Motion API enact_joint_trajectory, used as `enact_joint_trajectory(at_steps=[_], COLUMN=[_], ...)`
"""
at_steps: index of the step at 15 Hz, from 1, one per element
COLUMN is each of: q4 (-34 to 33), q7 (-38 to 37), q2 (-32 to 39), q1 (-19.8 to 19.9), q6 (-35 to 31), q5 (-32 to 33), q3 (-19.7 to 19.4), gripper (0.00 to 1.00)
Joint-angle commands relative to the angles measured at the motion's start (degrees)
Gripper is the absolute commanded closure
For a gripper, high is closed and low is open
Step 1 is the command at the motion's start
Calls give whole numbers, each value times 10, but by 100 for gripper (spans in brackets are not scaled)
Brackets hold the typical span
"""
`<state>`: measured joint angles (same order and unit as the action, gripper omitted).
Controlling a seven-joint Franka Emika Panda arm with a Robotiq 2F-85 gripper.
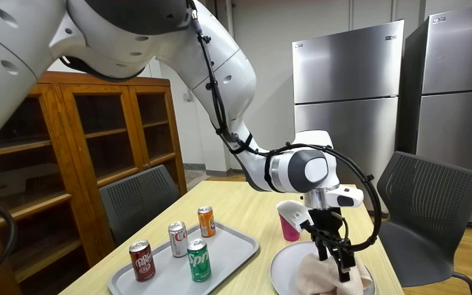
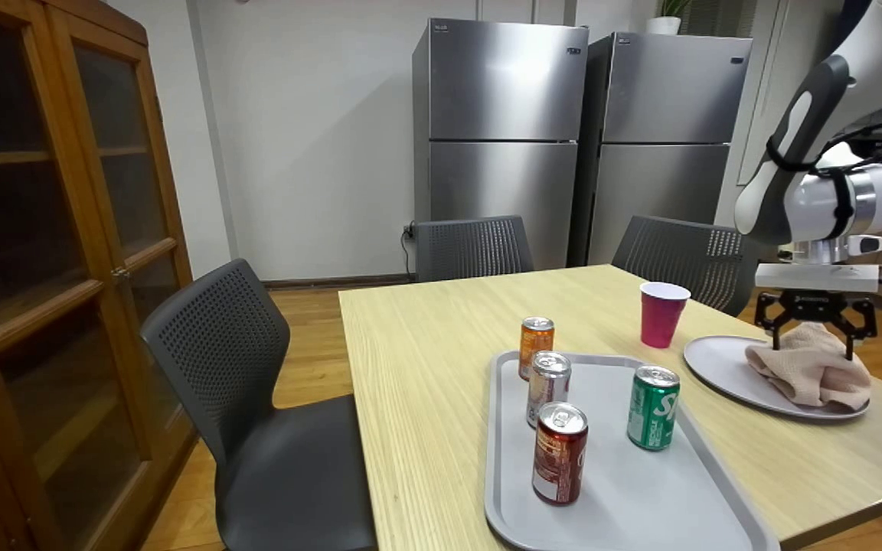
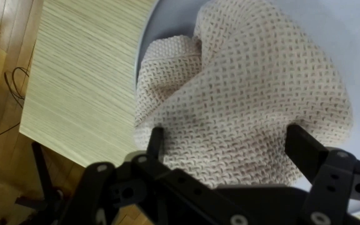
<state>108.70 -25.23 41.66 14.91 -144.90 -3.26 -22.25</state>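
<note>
Pale pink, coarsely woven cloth (image 3: 245, 78) fills the middle of your wrist view, lying bunched on a grey plate (image 3: 352, 47). Your gripper (image 3: 225, 128) comes in from the bottom of that view with its fingers (image 3: 303, 150) well apart, one over the cloth's lower left and one over its lower right, and the fabric shows between them. You cannot tell whether the tips touch the folds.

In an exterior view, you have the plate at the right, its cloth heaped on the right half, under the gripper. A magenta cup (image 2: 661, 321) stands upright near the plate, to its upper left. At the lower centre-right of that frame, a grey tray (image 2: 625, 505) carries an orange can (image 2: 536, 348), a silver can (image 2: 547, 390) and a dark red can (image 2: 560, 459) in a row along its left side, and a green can (image 2: 653, 409) apart from them, toward the tray's right edge, all upright. Tray, cup and plate all rest on a pale wooden table (image 2: 426, 367). You also see two steel refrigerators (image 2: 502, 84) at the upper centre-right and a brown wooden cabinet (image 2: 77, 291) along the left.
</note>
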Motion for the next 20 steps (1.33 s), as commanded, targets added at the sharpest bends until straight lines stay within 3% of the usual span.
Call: enact_joint_trajectory(at_steps=[1,17,19,20], q4=[-28,-87,-91,-94], q7=[-17,-44,-47,-48], q2=[19,71,76,78], q1=[-6,-3,-3,-3], q6=[23,37,38,39], q5=[-1,-9,-9,-10], q3=[-11,-11,-11,-12], gripper=[0,0,26,32])
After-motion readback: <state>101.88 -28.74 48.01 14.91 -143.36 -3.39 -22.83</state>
